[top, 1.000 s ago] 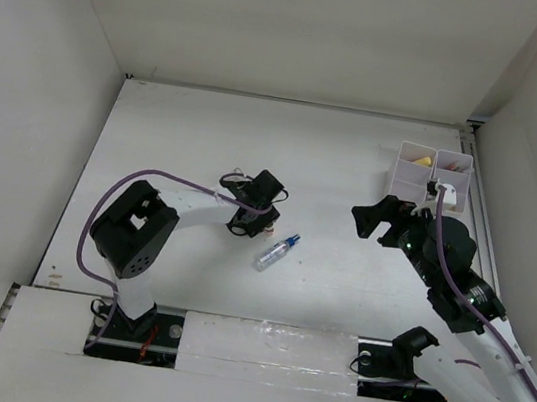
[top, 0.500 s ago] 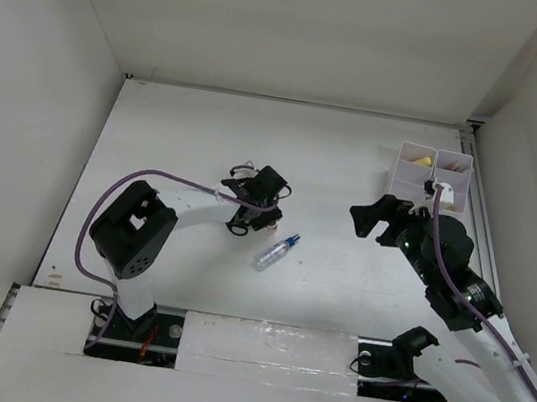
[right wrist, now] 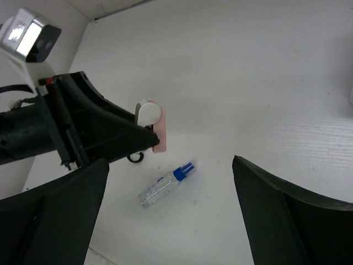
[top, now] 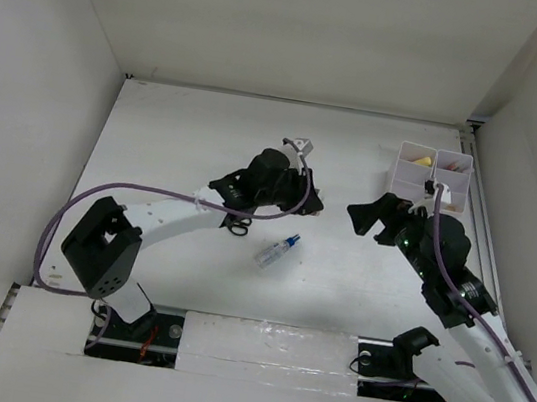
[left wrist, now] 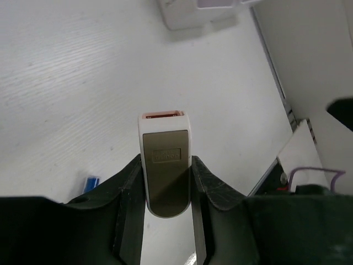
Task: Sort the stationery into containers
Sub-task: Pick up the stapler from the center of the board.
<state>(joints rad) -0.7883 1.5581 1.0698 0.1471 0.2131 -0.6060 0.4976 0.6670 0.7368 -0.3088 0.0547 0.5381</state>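
Left wrist: left gripper [left wrist: 166,161] pinching small stapler | just lifted off mid-table [top: 175,147], swinging toward far-right-corner bins [top: 401,170] | right gripper [top: 369,218] spread wide | bottle [top: 277,251], scissors [top: 238,225] left mid-table, unsorted

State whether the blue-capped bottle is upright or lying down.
Lying down: the blue-capped bottle rests lengthwise on the table, its whole side visible from above.

Robot lab: white walls [top: 34,75], table [top: 178,127]
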